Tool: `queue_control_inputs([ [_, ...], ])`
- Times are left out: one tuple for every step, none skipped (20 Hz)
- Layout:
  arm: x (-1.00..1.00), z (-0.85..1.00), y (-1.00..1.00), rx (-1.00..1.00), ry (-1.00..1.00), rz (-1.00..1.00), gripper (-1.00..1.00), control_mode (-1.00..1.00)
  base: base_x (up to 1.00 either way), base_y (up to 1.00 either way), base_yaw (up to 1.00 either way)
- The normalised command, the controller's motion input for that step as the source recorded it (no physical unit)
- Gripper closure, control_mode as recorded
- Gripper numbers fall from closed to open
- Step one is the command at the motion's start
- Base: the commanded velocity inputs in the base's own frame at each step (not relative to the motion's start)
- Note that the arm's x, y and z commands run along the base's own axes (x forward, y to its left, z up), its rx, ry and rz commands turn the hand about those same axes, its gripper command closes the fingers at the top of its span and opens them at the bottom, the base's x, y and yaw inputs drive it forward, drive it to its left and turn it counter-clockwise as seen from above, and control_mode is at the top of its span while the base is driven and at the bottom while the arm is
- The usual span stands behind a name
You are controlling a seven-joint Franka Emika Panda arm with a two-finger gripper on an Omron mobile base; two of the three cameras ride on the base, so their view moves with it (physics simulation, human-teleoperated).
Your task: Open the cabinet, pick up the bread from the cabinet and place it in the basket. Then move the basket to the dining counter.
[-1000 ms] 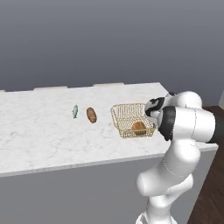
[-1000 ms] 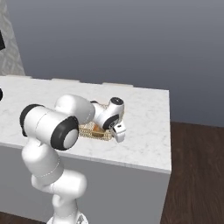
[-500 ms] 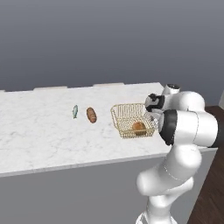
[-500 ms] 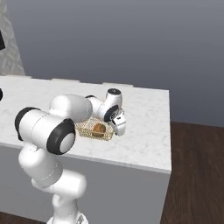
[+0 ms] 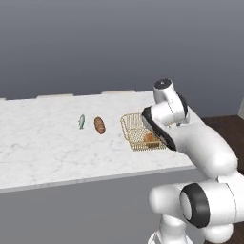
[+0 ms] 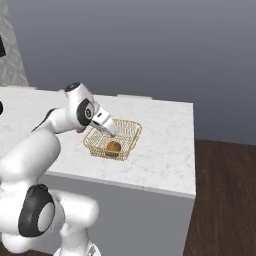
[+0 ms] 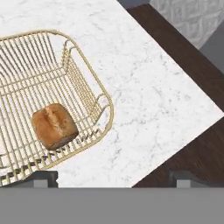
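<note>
Raised now, pincer (image 7: pixel 113 177) (open) above basket (image 7: pixel 87 94) holding bread (image 7: pixel 54 125).

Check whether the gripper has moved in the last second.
Yes. In the right base view the gripper has lifted from the basket's near rim and now hangs above it, over the bread.

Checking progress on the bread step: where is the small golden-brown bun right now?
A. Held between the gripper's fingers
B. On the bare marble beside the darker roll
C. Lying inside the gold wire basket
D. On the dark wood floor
C: the bun lies on the mesh floor of the basket, near one corner, with no finger touching it.
</note>
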Motion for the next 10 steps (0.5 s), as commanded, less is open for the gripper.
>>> queue_control_inputs([
  [-1.0,1.0,1.0,-0.46,-0.22,0.35,-1.0,-1.0,0.0,0.0,0.0],
  [-1.0,1.0,0.86,-0.4,-0.29,0.32,-1.0,-1.0,0.0,0.0,0.0],
  [-1.0,1.0,0.79,-0.36,-0.31,0.31,-1.0,-1.0,0.0,0.0,0.0],
  [-1.0,1.0,0.7,-0.28,-0.35,0.29,-1.0,-1.0,0.0,0.0,0.0],
  [-1.0,1.0,0.68,-0.25,-0.37,0.29,-1.0,-1.0,0.0,0.0,0.0],
  [-1.0,1.0,0.49,-0.16,-0.35,0.29,-1.0,-1.0,0.0,0.0,0.0],
  [-1.0,0.89,0.44,-0.11,-0.32,0.31,-1.0,-1.0,0.0,0.0,0.0],
  [-0.89,0.85,0.51,-0.12,-0.23,0.31,-1.0,-1.0,0.0,0.0,0.0],
  [-0.63,0.66,0.49,-0.08,-0.1,0.31,-1.0,-1.0,0.0,0.0,0.0],
  [-0.4,0.61,0.36,-0.03,-0.01,0.25,-1.0,-1.0,0.0,0.0,0.0],
])
